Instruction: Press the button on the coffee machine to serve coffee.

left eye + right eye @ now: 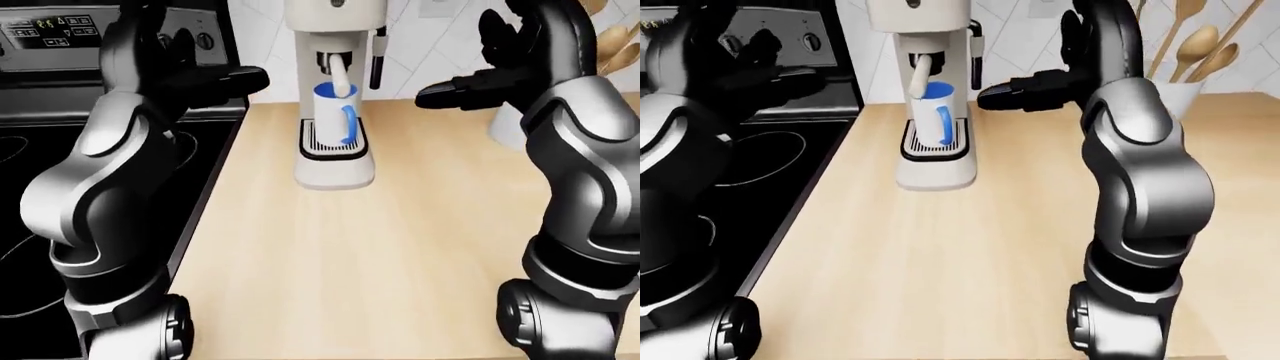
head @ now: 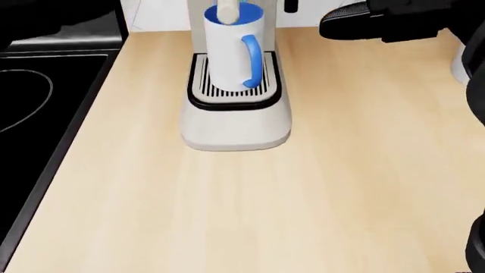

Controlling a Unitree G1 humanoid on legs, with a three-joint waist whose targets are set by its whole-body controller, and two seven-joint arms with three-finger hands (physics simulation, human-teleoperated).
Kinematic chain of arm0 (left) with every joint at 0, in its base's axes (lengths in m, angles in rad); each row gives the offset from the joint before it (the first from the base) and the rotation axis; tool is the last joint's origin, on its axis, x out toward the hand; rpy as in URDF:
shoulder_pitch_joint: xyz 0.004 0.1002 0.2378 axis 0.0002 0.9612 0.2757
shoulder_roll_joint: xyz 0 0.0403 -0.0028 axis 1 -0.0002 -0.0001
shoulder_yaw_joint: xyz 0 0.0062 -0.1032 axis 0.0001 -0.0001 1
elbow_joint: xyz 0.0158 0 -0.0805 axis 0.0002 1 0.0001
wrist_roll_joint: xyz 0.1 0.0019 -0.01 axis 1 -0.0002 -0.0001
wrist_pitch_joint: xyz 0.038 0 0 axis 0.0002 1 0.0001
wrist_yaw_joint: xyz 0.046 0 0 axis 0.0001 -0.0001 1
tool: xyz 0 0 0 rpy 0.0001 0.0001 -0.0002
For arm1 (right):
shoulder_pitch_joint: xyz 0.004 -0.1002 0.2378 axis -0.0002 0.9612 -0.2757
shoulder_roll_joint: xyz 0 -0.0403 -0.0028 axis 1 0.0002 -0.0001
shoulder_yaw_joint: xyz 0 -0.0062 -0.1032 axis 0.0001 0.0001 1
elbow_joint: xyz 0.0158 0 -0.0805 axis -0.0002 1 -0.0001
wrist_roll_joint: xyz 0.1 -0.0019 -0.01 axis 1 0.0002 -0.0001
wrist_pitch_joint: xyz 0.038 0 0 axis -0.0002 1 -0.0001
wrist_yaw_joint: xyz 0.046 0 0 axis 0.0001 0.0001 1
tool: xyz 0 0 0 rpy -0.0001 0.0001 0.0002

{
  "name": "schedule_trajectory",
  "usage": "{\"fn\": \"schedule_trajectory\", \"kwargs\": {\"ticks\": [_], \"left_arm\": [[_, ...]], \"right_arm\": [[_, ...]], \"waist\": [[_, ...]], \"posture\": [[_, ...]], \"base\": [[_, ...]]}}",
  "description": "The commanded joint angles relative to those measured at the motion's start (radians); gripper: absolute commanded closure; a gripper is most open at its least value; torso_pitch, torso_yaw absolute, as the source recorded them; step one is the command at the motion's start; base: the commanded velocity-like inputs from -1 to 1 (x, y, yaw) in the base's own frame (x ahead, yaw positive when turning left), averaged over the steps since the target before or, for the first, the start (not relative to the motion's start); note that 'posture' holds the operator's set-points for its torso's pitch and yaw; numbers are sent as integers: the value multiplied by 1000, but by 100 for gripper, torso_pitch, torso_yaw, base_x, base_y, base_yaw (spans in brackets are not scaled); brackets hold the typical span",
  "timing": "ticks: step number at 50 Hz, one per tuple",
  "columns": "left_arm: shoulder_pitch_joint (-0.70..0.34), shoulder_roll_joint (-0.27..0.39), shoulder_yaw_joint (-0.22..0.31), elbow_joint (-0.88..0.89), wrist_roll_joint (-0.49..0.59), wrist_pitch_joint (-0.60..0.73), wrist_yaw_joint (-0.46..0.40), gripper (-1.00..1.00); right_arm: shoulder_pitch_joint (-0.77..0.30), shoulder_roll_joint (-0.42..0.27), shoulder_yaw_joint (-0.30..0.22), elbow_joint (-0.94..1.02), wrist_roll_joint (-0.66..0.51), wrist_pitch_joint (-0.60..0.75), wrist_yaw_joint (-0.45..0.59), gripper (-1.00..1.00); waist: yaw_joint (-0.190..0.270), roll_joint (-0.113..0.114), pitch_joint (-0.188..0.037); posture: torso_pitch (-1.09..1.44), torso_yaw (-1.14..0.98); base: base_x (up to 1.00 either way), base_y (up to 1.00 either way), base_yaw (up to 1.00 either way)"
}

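The cream coffee machine (image 1: pixel 335 166) stands on the wooden counter at the top middle of the left-eye view. A small dark round button (image 1: pixel 912 4) shows on its head at the top edge of the right-eye view. A white mug with a blue handle (image 1: pixel 336 112) stands upright on the drip tray under the spout (image 1: pixel 341 73). My left hand (image 1: pixel 222 79) is open, raised to the left of the machine and apart from it. My right hand (image 1: pixel 445 94) is open, its fingers pointing left toward the machine at mug height, not touching it.
A black stove (image 1: pixel 60 180) with a control panel (image 1: pixel 50 34) borders the counter (image 1: pixel 400 262) on the left. A black steam wand (image 1: pixel 377 56) hangs on the machine's right side. A white holder with wooden spoons (image 1: pixel 1188 52) stands at the top right.
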Motion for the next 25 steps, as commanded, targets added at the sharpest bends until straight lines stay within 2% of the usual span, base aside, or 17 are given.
{"fn": "schedule_trajectory", "kwargs": {"ticks": [1,3,4,5,7,9,12,17,25], "left_arm": [[-35,5,-5,-12,0,-19,-3,-100],[-34,5,-5,-10,1,-21,-4,-100],[-34,4,-5,-10,1,-21,-4,-100],[-34,4,-6,-9,2,-22,-4,-100],[-33,3,-7,-10,2,-22,-5,-100],[-41,3,-1,-10,-3,-12,2,-100],[-49,18,6,24,1,-26,-3,-100],[-130,35,-9,96,9,-27,-4,-100],[-193,37,-27,201,51,-75,-34,-100]], "right_arm": [[-31,-15,-17,-2,-8,-14,-5,-100],[-32,-15,-17,0,-12,-10,-7,-100],[-32,-15,-17,0,-13,-9,-7,-100],[-35,-16,-17,0,-14,-6,-8,-100],[-37,-16,-19,-1,-15,-5,-9,-100],[-53,-19,-32,-5,-5,10,-10,-100],[-82,-35,-27,3,0,33,-14,-100],[-151,-65,-19,44,-7,65,-5,-100],[-185,-71,-8,119,-30,33,11,-100]], "waist": [[-5,7,-11],[-9,-16,-46],[-12,-19,-48],[-7,-30,-49],[2,-69,-43],[3,-61,-34],[1,-62,-34],[-8,-52,-30],[-9,-61,-25]], "posture": [[0,0],[0,0],[0,0],[0,0],[0,0],[0,0],[0,0],[0,0],[0,0]], "base": [[29,0,0],[6,0,0],[0,0,0],[0,0,0],[0,0,0],[0,0,0],[0,0,0],[0,0,0],[0,0,0]]}}
